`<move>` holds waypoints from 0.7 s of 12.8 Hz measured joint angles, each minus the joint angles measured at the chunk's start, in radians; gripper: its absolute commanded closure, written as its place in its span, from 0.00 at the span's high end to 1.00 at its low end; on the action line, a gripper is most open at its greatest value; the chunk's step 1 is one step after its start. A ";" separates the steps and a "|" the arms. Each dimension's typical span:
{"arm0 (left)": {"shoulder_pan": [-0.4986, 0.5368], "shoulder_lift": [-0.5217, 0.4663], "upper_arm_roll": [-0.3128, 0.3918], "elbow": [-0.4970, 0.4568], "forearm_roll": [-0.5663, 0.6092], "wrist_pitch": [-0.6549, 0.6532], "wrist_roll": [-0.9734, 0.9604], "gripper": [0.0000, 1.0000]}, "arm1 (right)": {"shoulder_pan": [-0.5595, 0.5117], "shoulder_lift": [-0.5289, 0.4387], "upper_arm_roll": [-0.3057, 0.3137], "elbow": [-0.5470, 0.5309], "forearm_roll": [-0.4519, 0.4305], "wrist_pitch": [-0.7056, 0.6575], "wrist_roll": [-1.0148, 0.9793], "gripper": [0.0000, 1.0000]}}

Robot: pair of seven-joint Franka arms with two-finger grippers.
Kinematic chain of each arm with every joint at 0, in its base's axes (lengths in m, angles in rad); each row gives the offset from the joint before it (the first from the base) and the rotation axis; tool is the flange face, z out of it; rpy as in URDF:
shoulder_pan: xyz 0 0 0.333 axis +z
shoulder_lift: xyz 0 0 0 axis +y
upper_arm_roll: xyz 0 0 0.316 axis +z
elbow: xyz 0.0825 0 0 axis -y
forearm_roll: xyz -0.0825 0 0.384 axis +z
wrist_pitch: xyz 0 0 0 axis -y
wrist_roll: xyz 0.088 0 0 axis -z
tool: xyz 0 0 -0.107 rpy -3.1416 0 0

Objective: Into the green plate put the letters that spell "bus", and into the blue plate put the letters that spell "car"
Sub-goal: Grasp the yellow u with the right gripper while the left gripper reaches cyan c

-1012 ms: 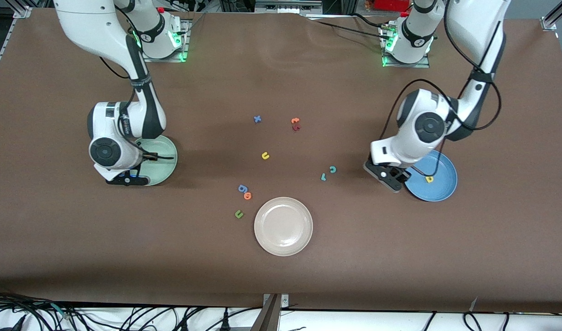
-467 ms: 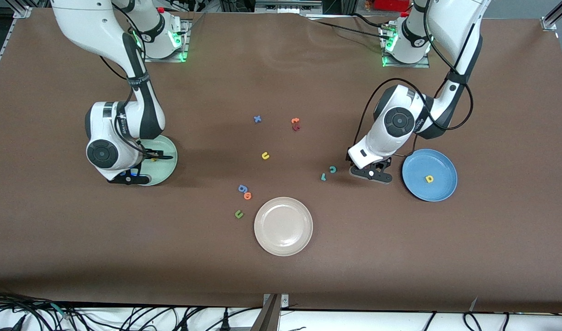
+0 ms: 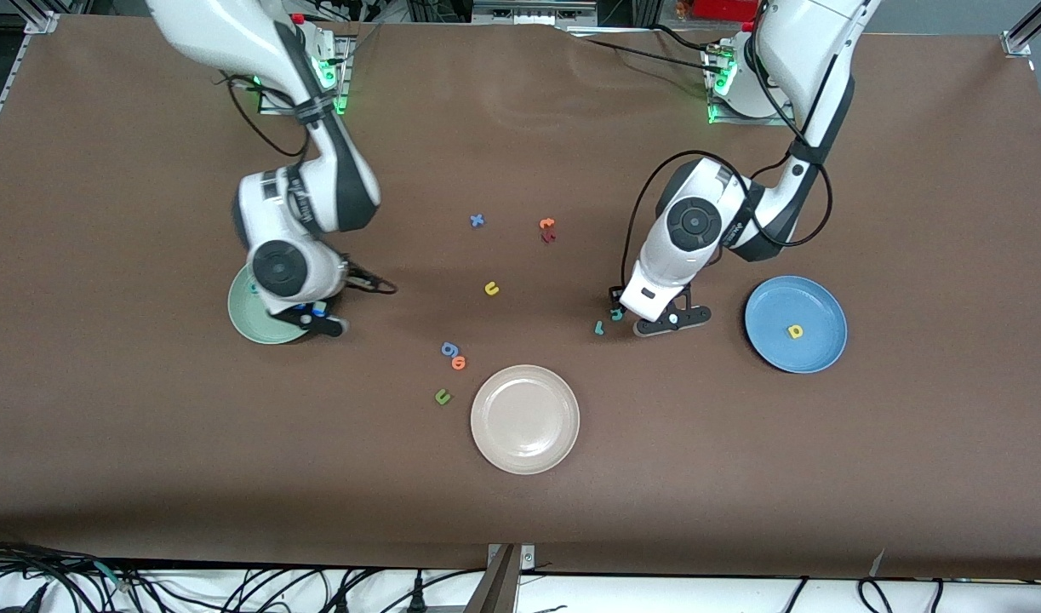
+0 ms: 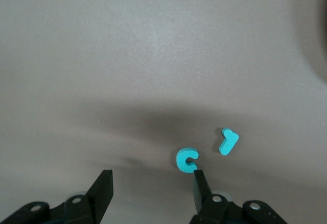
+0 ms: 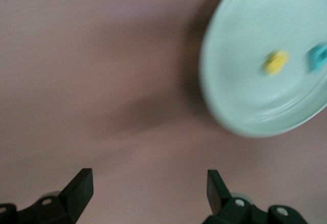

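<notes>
A: Left gripper (image 4: 150, 185) is hovering, jaws spread, empty, over the teal c (image 4: 186, 159); teal r (image 4: 228, 141) is lying just beside it. Yellow a (image 3: 795, 331) is sitting in the blue plate (image 3: 818, 358).

B: Right gripper (image 5: 148, 185), jaws spread, is hanging beside the green plate (image 5: 230, 81); its arm is hiding most of that plate in the front view. Two blurred letters inside, one yellow (image 5: 276, 62), one teal (image 5: 319, 55), cut off.

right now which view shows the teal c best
The left wrist view: the c lies in plain sight beside the r, by one jaw. In the front view the c is tiny, partly under the left gripper. The right wrist view misses it.
</notes>
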 measured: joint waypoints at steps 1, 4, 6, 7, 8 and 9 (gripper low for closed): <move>0.000 0.015 0.000 0.010 0.000 0.001 -0.031 0.70 | 0.007 0.001 0.043 0.005 0.006 0.045 0.129 0.98; 0.000 0.049 0.004 0.029 0.000 0.015 -0.065 0.67 | 0.020 0.029 0.129 0.009 0.143 0.225 0.433 0.98; -0.005 0.063 0.002 0.030 0.000 0.041 -0.072 0.67 | 0.031 0.075 0.163 0.035 0.198 0.298 0.520 0.93; -0.010 0.069 0.002 0.030 0.000 0.048 -0.074 0.67 | 0.047 0.102 0.169 0.054 0.203 0.326 0.564 0.92; -0.014 0.073 0.002 0.030 0.000 0.054 -0.076 0.67 | 0.065 0.130 0.170 0.073 0.203 0.348 0.603 0.91; -0.017 0.074 0.002 0.031 0.000 0.058 -0.077 0.67 | 0.082 0.151 0.171 0.088 0.203 0.364 0.627 0.89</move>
